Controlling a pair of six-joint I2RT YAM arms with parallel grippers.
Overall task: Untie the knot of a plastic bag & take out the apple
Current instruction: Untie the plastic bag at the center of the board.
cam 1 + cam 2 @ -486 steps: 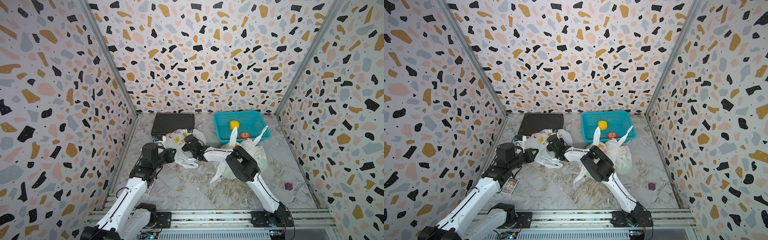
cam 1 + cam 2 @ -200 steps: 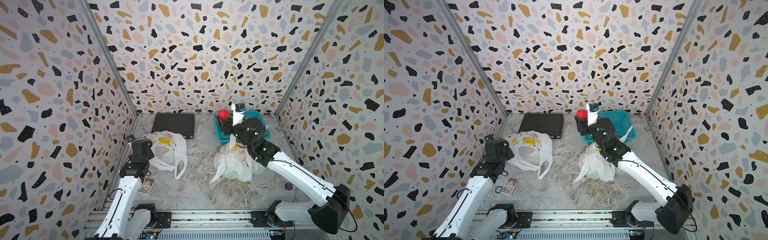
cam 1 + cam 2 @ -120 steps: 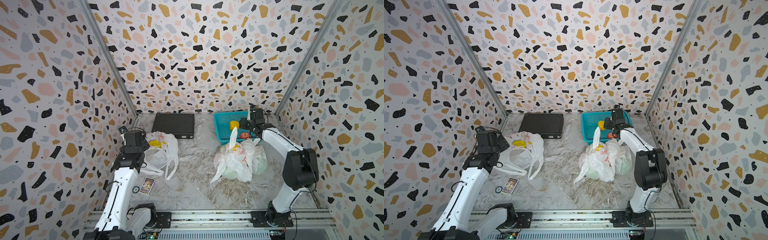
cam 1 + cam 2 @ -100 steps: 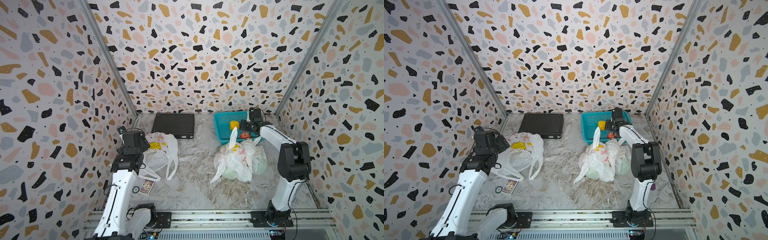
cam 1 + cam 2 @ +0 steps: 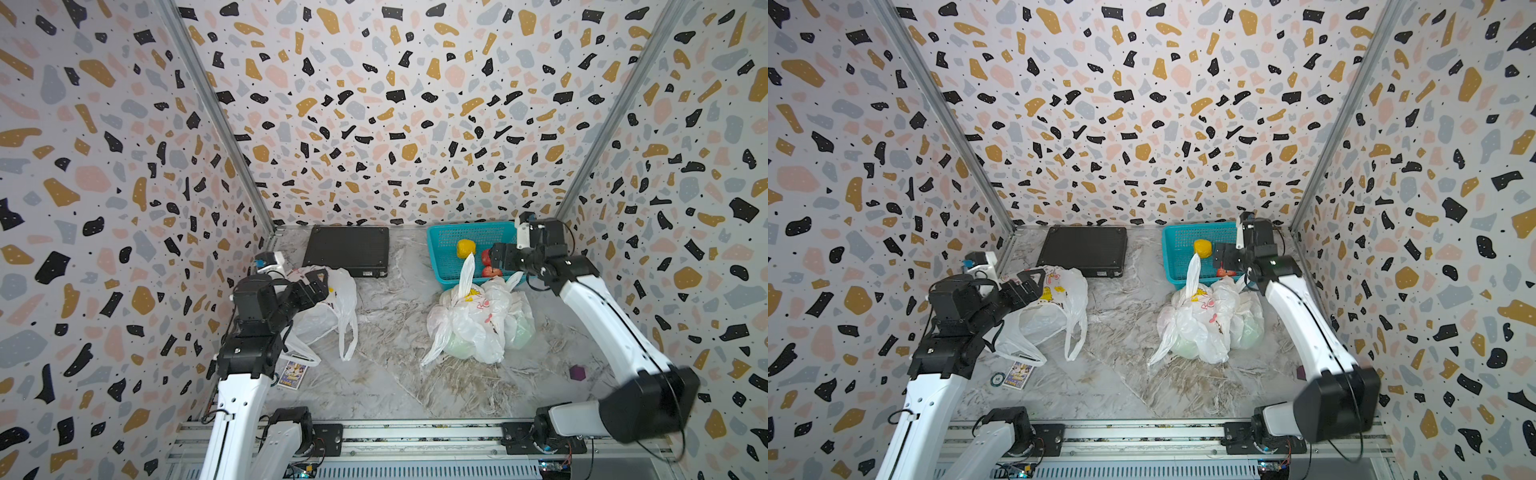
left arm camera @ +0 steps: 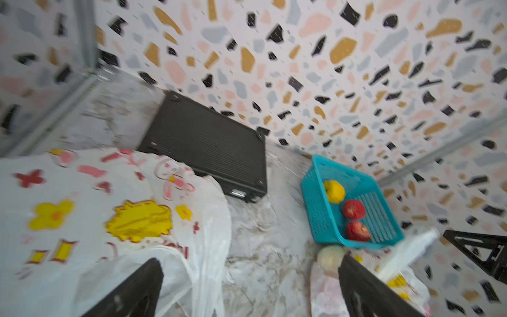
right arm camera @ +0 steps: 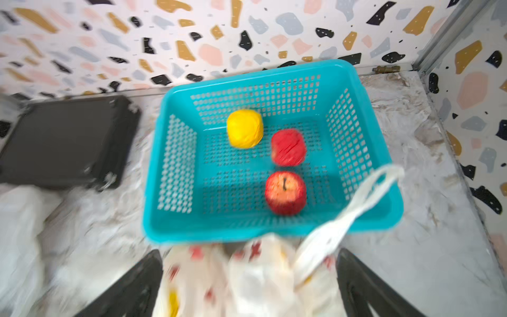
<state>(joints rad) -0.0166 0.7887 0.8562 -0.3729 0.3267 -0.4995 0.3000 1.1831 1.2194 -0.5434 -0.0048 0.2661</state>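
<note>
Marbled bench (image 5: 395, 374) carries a teal perforated plastic basket (image 5: 469, 233); right end effector (image 5: 496, 257) open near it, left end effector (image 5: 1037, 282) open well away.

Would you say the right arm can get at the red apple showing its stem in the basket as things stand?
Probably yes: the right end effector hangs open over the basket, the apple lies uncovered, and the bag handle crosses only the basket's corner beside it.

In a top view my right gripper (image 5: 1220, 257) hides all but a sliver of the red apples (image 5: 1224, 272) in the teal perforated plastic basket (image 5: 1177, 249). The white printed plastic bags (image 7: 247, 277) blur in my right wrist view.
</note>
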